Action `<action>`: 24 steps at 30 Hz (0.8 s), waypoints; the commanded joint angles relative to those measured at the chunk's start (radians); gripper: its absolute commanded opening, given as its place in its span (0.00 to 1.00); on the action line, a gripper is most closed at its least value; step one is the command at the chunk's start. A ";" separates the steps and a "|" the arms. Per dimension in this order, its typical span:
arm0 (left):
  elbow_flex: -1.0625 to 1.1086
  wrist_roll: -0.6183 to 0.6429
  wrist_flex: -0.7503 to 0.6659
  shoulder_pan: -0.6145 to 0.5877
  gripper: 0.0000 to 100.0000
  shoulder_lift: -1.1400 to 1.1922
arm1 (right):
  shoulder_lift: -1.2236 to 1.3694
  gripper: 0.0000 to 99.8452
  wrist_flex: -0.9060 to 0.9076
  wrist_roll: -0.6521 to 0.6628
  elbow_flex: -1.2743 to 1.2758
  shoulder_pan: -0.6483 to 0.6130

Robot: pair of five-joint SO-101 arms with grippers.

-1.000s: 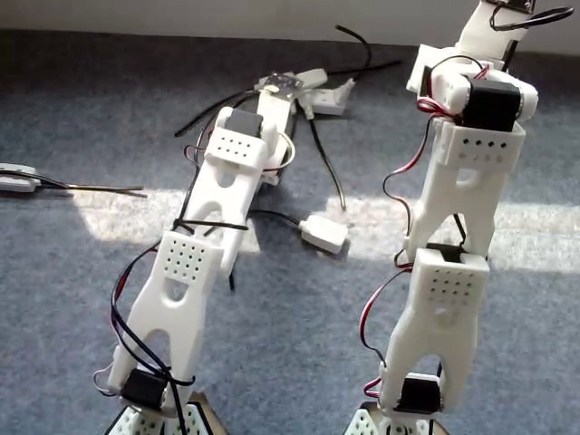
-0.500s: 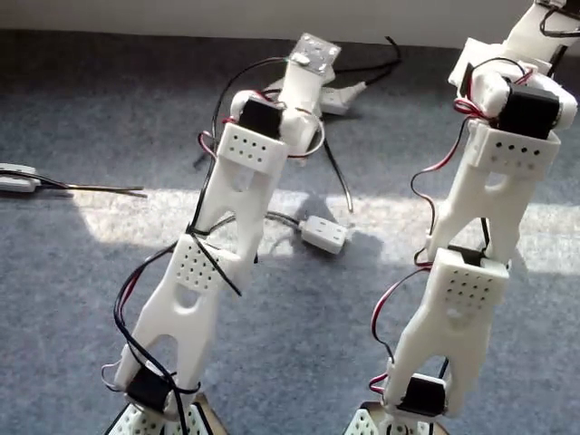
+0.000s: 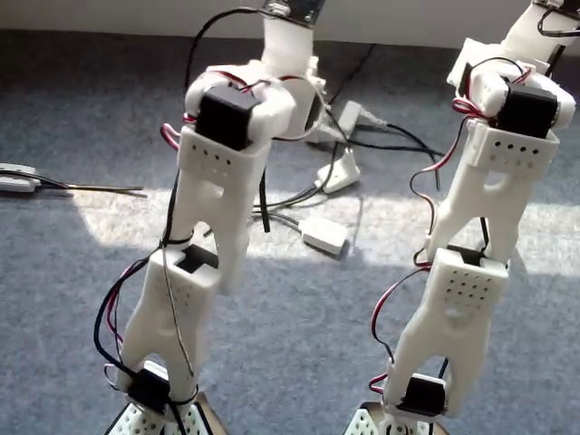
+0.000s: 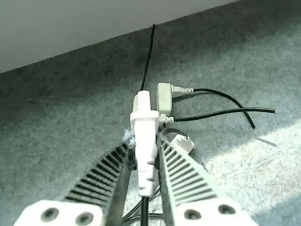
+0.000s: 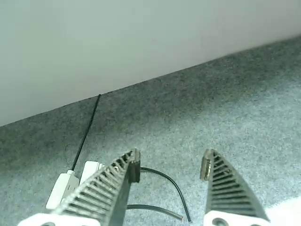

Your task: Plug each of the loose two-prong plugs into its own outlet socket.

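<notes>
Left arm (image 3: 222,172) raised higher; in wrist views, left gripper (image 4: 143,141) clenched around white plug (image 4: 142,117), right gripper (image 5: 170,165) spread.

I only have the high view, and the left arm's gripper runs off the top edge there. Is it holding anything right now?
Observer: Yes. In the left wrist view the left gripper is shut on a white plug, and the plug's black cord leaves toward the wrist.
Operator: And the right gripper? It is cut off in my view too.
Observer: The right wrist view shows the right gripper open, with nothing between its jaws, above the grey carpet.
</notes>
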 commanded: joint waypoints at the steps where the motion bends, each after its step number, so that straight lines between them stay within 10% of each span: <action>1: -0.035 0.008 0.002 -0.008 0.00 -0.145 | -0.062 0.21 -0.030 -0.011 -0.002 0.005; 17: -0.036 0.005 -0.166 0.001 0.01 -0.493 | -0.068 0.21 -0.012 -0.012 -0.004 -0.010; 24: 0.004 0.008 0.028 0.119 0.01 -0.691 | -0.070 0.21 -0.001 -0.012 -0.007 -0.031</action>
